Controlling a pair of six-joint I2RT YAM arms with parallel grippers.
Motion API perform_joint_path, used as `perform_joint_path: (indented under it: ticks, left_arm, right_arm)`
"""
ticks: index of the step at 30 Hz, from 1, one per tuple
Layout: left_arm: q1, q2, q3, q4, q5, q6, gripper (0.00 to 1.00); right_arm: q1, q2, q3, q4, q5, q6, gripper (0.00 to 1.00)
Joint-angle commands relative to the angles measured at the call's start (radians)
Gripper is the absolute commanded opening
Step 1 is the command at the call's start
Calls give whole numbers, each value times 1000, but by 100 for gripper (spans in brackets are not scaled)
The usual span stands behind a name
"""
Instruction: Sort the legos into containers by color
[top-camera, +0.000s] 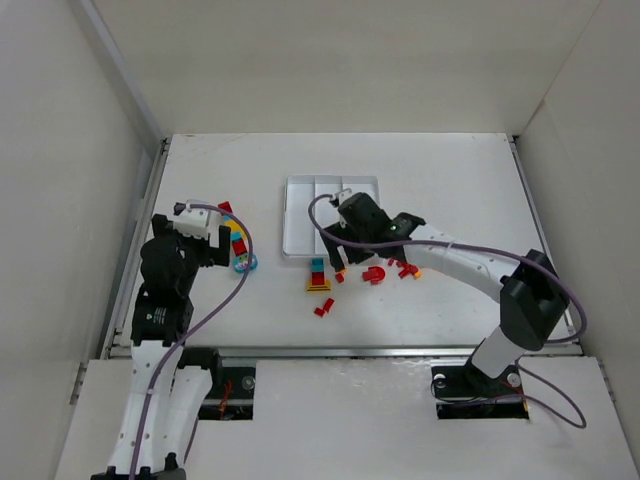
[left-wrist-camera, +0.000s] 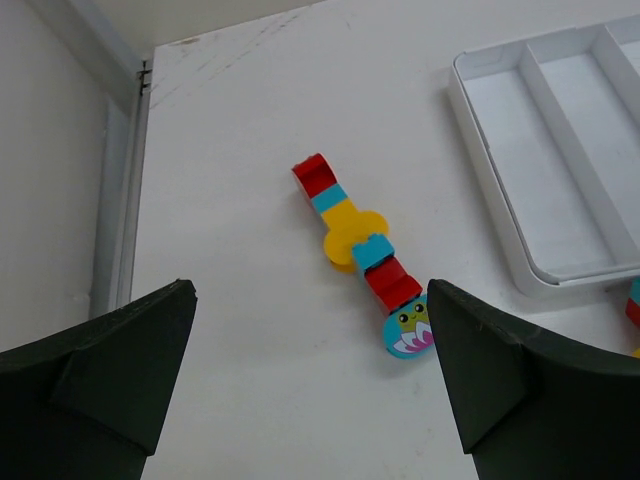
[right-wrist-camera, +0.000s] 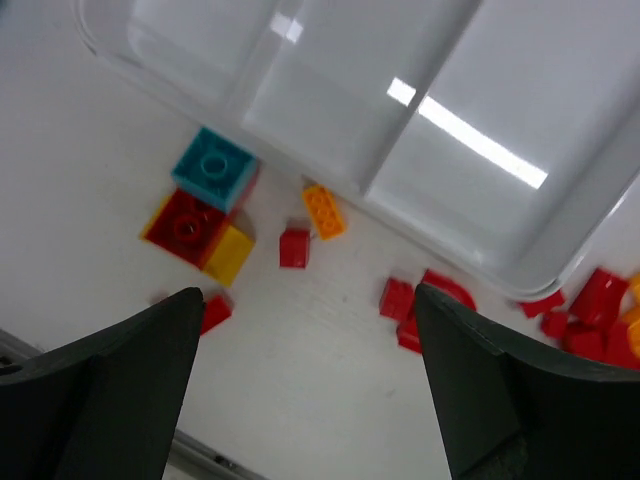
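A chain of legos (left-wrist-camera: 355, 245) in red, teal and yellow lies on the table just ahead of my left gripper (left-wrist-camera: 310, 330), which is open and empty. The chain's round teal frog piece (left-wrist-camera: 408, 330) lies beside the right finger. The same chain (top-camera: 237, 240) shows left of the white tray (top-camera: 290, 220); the three containers look empty. My right gripper (right-wrist-camera: 310, 330) hangs open over loose legos near the tray's front edge (right-wrist-camera: 330, 70): a teal, red and yellow clump (right-wrist-camera: 205, 205), an orange brick (right-wrist-camera: 324, 211), a small red brick (right-wrist-camera: 294, 246) and red pieces (right-wrist-camera: 420, 300).
More red pieces (right-wrist-camera: 595, 300) lie by the tray's corner. Two small red bricks (top-camera: 324, 308) sit closer to the table's front edge. White walls close in the table on the left, back and right.
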Motion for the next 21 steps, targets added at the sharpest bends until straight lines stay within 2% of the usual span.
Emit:
perform_joint_path:
  ticks: [1, 4, 5, 6, 7, 9, 11, 14, 21]
  left_arm:
    - [-2, -2, -6, 34, 87, 27, 100]
    - [-2, 35, 3, 34, 78, 27, 100]
    - [-2, 35, 3, 34, 78, 36, 100]
    - [-2, 46, 3, 34, 78, 36, 100]
    - [-2, 46, 3, 34, 69, 36, 100]
    - [-2, 37, 3, 34, 68, 36, 100]
    - [-2, 28, -7, 34, 68, 36, 100]
    - [-2, 5, -20, 34, 56, 36, 100]
    - [-2, -63, -78, 53, 44, 36, 100]
  right_arm:
    - [23, -103, -67, 27, 48, 143, 90]
    - [-27, -146, -90, 39, 89, 152, 86]
    - [-62, -146, -99, 27, 45, 152, 84]
    - [-155, -162, -99, 27, 14, 143, 81]
    - [-211, -179, -113, 27, -18, 143, 71]
    - [-349, -197, -131, 27, -82, 134, 59]
    - [-383, -214, -144, 27, -82, 90, 53]
    - [-344, -228, -180, 17, -82, 45, 53]
    - [-311, -124, -228, 39, -125, 54, 63]
